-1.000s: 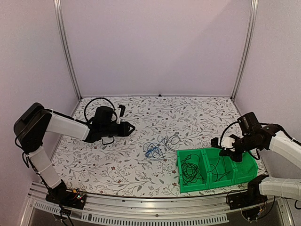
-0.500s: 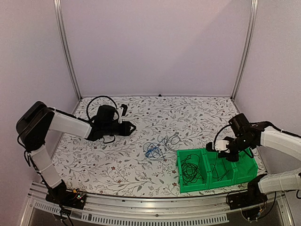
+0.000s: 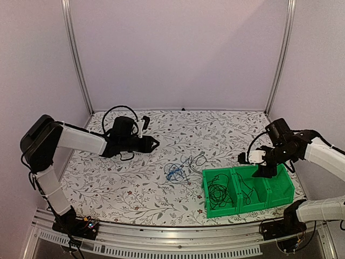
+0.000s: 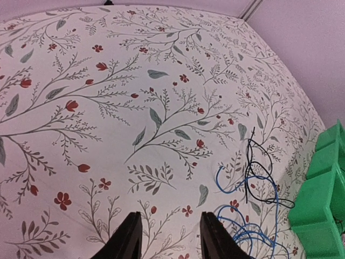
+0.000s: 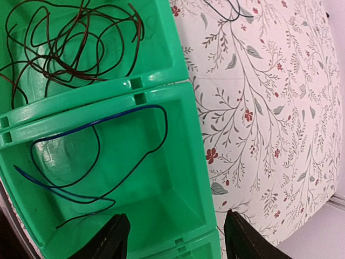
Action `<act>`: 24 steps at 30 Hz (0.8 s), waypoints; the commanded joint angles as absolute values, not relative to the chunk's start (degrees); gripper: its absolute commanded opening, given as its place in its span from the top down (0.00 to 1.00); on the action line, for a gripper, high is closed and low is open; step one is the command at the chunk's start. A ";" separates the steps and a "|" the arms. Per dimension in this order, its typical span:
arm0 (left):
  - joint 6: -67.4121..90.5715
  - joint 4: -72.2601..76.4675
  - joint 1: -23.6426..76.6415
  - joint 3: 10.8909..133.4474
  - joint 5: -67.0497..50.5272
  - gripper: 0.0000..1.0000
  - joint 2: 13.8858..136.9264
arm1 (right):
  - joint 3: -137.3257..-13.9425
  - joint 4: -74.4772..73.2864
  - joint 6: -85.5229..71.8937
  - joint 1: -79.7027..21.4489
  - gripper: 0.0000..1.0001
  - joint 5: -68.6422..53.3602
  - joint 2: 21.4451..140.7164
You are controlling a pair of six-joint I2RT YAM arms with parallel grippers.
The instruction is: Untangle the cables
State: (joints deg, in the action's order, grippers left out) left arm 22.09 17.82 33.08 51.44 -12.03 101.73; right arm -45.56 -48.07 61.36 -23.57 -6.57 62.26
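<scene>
Item: right gripper; a second ago clenched, now with jaws sprung wide and nothing between them, hovering over the middle compartment of the green bin.

Item: dark cable; lies loose in that middle compartment in one open loop, touching neither finger; I take it to be what was just let go, so this one reads as separated and delivered.

Item: coil of dark cable; bunched in the bin's left compartment, apart from the newcomer.

Item: blue cable; on the table just left of the bin, still knotted up with thin black cables; this is the work outstanding.

Item: left gripper; released, jaws parted and empty, a little nearer the knot than a second ago and pointing past the back of it, not touching; likely the next to act.
</scene>
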 commanded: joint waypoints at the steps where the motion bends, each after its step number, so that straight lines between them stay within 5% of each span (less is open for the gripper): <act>1: 20.00 15.55 32.50 53.56 -16.18 0.63 102.77 | -48.58 -52.72 63.92 -23.76 0.34 -2.47 59.76; 11: 12.10 10.69 38.08 61.84 -29.01 0.60 109.64 | -61.14 -47.27 56.63 -23.75 0.35 -14.73 67.52; 24: 16.61 4.93 42.01 69.67 -28.05 0.57 115.01 | -77.40 -31.95 32.39 -23.73 0.47 -26.19 99.07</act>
